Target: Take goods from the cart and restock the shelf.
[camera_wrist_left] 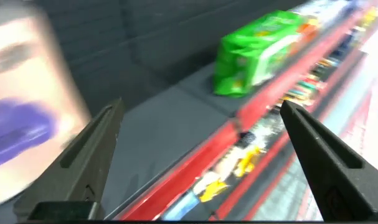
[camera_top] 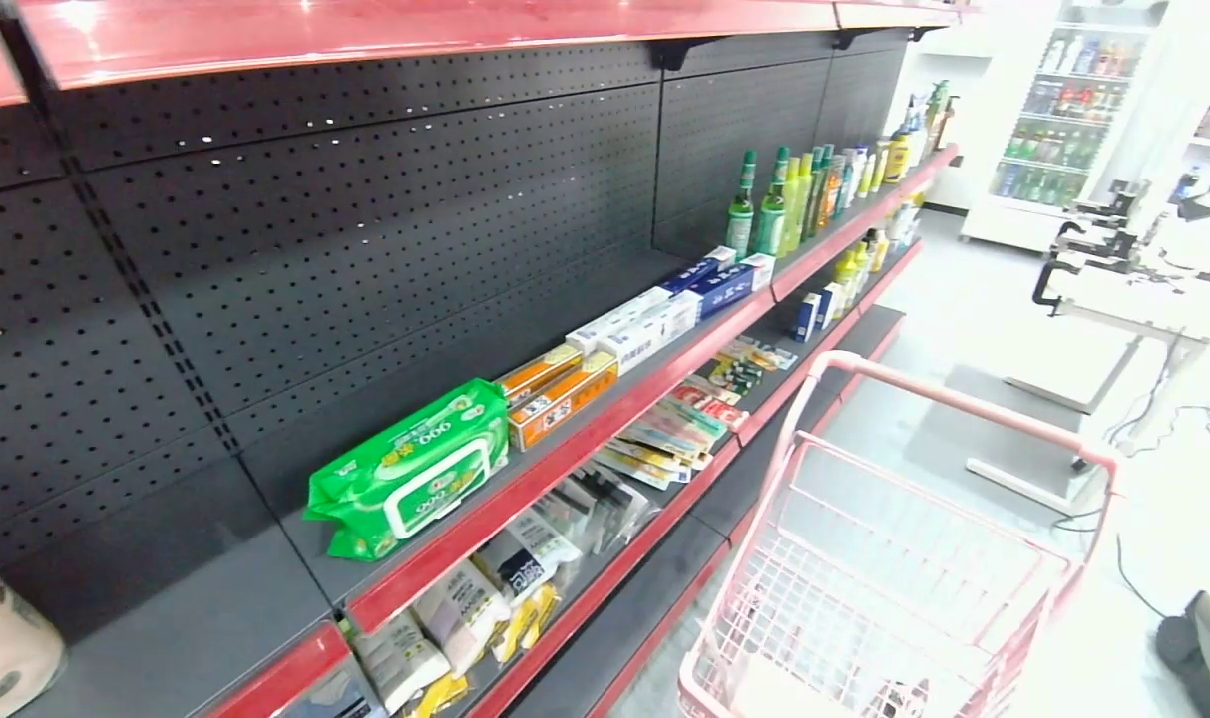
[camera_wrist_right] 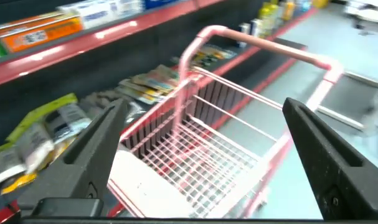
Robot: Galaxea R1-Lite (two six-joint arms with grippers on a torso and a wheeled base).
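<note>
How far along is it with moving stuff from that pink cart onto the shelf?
A green wipes pack and orange boxes already sit on the shelf, though much of it is bare. Nothing is in hand: the left gripper hangs open over the shelf, the right gripper open above the cart. Left: a white flat item lies in the cart's bottom.

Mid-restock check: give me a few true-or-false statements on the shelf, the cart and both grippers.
1. The green pack lies on the shelf next to the orange boxes. True.
2. The left gripper grips a box. False: its jaws are open and empty.
3. The cart is blue. False: it is pink.
4. The right gripper hangs open over the cart. True.
</note>
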